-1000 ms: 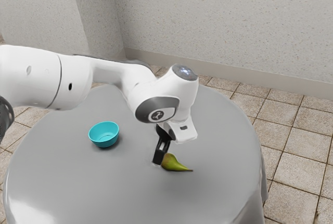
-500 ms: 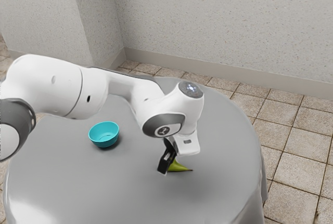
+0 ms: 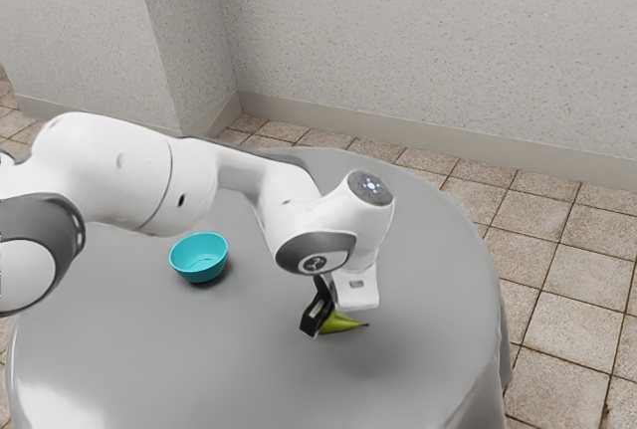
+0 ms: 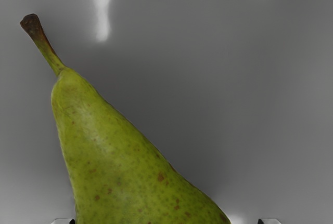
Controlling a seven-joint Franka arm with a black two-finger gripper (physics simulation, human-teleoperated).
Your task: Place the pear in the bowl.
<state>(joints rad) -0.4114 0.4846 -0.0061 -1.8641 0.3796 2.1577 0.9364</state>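
Pincer [image 3: 317,328] stands spread astride the pear [image 3: 340,323], well inside the table [image 3: 428,260] edge; likely firm, slick, bruisable: take its belly [image 4: 140,193] gently.

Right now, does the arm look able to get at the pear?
Very likely yes: the end effector is down at the pear, open, its fingertips on either side of the thick end. The bowl stands apart, leaving the way free.
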